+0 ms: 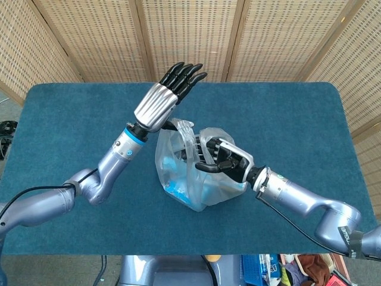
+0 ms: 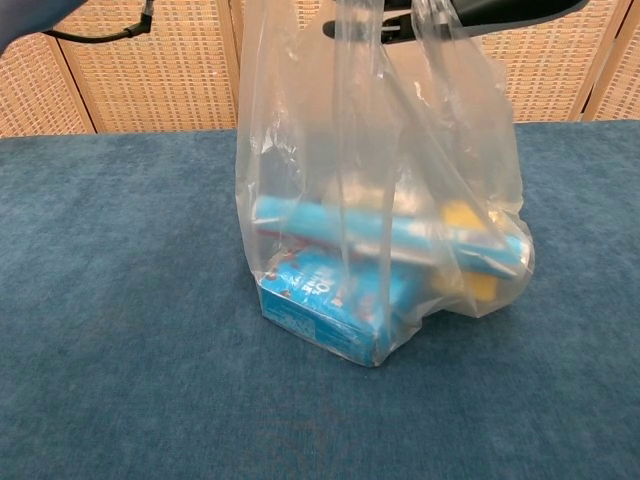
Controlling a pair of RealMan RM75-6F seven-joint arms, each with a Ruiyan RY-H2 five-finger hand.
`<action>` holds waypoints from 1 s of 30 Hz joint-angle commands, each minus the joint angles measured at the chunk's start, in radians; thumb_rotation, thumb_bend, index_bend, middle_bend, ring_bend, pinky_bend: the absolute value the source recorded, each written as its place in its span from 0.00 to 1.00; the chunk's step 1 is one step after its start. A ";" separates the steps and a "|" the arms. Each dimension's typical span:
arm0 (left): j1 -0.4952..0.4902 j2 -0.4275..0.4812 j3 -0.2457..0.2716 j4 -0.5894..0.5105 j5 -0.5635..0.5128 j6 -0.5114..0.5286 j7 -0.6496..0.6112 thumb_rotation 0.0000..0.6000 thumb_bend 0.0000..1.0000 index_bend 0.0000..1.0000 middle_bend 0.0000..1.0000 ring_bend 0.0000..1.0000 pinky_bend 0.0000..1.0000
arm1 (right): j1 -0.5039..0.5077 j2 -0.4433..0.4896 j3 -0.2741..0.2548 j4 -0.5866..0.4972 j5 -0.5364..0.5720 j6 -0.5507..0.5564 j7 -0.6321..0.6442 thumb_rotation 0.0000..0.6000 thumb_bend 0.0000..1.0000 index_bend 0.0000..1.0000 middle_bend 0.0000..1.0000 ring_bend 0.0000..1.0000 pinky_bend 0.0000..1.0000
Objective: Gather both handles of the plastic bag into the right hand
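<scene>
A clear plastic bag stands in the middle of the blue table, with blue boxes and something yellow inside. My right hand grips the bag's handles above the bag; in the chest view only its dark underside shows at the top edge, with the handles hanging from it. My left hand is raised above and left of the bag, fingers straight and apart, holding nothing.
The blue cloth table lies around the bag. Wicker screens stand behind the far edge. A black cable runs along my left arm.
</scene>
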 commanded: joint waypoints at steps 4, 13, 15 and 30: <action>0.019 0.044 0.017 -0.013 0.019 -0.009 -0.033 1.00 0.00 0.00 0.00 0.00 0.00 | 0.035 0.013 -0.045 0.016 0.003 0.038 0.052 1.00 0.32 0.33 0.42 0.32 0.21; 0.036 0.038 0.024 0.003 0.019 0.007 -0.043 1.00 0.00 0.00 0.00 0.00 0.00 | 0.073 0.023 -0.079 -0.003 0.021 0.068 0.067 1.00 0.34 0.31 0.42 0.34 0.27; 0.038 0.034 0.025 0.004 0.019 0.009 -0.050 1.00 0.00 0.00 0.00 0.00 0.00 | 0.080 0.027 -0.082 -0.007 0.032 0.072 0.066 1.00 0.35 0.31 0.42 0.33 0.28; 0.045 0.022 0.026 0.016 0.021 0.018 -0.056 1.00 0.00 0.00 0.00 0.00 0.00 | 0.102 0.035 -0.078 -0.040 0.188 0.063 -0.046 1.00 0.43 0.28 0.37 0.23 0.21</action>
